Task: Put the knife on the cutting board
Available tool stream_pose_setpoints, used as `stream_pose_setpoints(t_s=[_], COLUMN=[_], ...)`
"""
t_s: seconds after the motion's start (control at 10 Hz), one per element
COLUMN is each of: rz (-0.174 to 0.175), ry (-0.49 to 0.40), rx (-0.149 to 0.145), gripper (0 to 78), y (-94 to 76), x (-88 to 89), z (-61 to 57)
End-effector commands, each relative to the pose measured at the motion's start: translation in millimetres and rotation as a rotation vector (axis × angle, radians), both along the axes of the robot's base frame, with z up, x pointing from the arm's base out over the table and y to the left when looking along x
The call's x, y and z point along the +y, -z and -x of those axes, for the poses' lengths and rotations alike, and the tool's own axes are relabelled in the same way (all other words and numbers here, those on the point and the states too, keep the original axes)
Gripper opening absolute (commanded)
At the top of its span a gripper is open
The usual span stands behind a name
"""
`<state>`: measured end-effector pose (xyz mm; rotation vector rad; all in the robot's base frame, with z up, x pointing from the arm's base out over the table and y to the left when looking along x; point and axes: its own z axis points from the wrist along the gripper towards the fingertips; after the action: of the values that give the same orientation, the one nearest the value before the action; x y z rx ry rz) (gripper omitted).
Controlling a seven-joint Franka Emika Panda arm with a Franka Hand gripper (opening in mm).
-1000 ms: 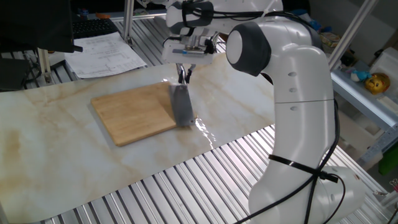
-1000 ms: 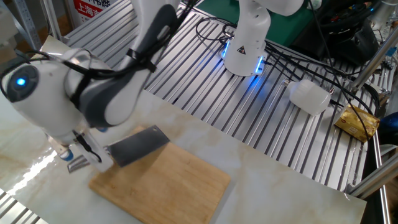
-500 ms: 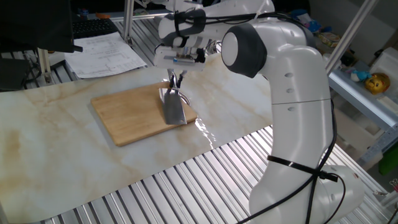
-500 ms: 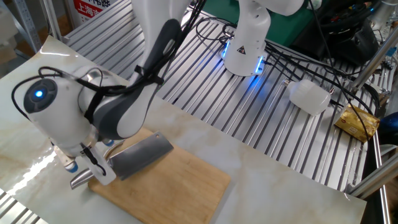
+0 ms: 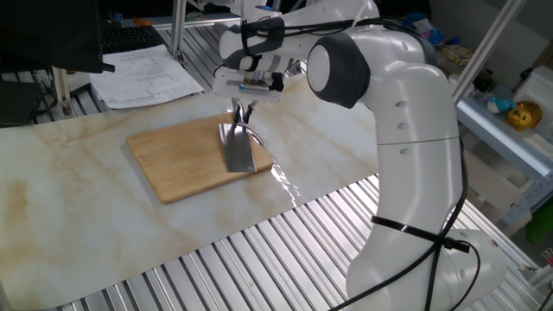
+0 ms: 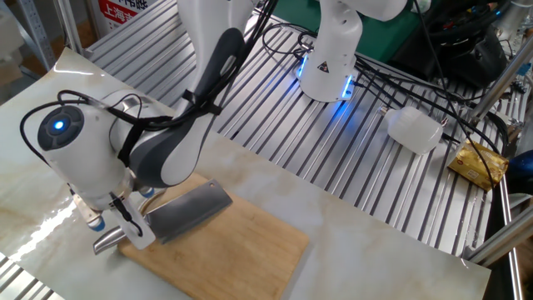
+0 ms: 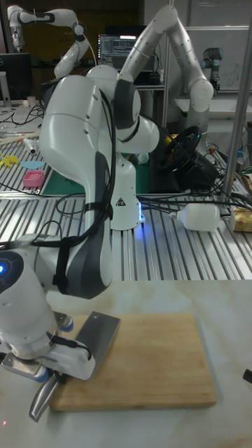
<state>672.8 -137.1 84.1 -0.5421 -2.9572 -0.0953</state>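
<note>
The knife (image 5: 238, 154), a small steel cleaver, lies with its blade flat on the right end of the cutting board (image 5: 177, 158). The knife's short handle points away over the board's edge. My gripper (image 5: 240, 117) stands straight above that handle with its fingers close together on it. In the other fixed view the knife (image 6: 187, 210) rests on the cutting board (image 6: 237, 250), its handle sticking out under my gripper (image 6: 127, 233). The tall view shows the knife (image 7: 98, 334) on the left corner of the cutting board (image 7: 150, 360), with my gripper (image 7: 54, 378) low over the handle.
The board lies on a marble-patterned mat (image 5: 78, 199) over slatted aluminium. Papers (image 5: 147, 76) sit at the back. A white bottle (image 6: 414, 129), a yellow packet (image 6: 479, 162) and the arm's lit base (image 6: 331, 62) stand beyond the mat.
The gripper carried the knife leftward from the board's right edge and lowered it until the blade lay on the board. Over the last half second almost nothing has moved.
</note>
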Motion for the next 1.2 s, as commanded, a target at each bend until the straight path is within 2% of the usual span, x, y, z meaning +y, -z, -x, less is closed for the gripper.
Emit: stream_pose_setpoints(t_s=[0.1,0.4,0.6,0.7,0.8,0.9,1.0,1.1,1.2], rz=[0.026,0.042,0.076,0.08,0.094,0.12,0.118,0.109,0.109], ry=[0.032,0.087,0.143,0.155,0.214,0.202,0.182,0.126,0.092], rx=[-0.017,-0.016,-0.012,-0.012,-0.021,-0.027,-0.033,-0.062,-0.075], gripper=[1.1,1.1,1.1,1.1,1.1,1.1,1.1,1.1,1.1], y=[-10.6,-10.3,-9.5,-9.6,-9.5,-9.7,-9.8,-9.8,-9.8], x=[-0.7,-0.7,-0.9,-1.0,-1.1,-1.1,-1.1,-1.1,-1.1], z=[4.5,6.4,13.7,15.1,17.1,17.2,16.8,16.8,16.8])
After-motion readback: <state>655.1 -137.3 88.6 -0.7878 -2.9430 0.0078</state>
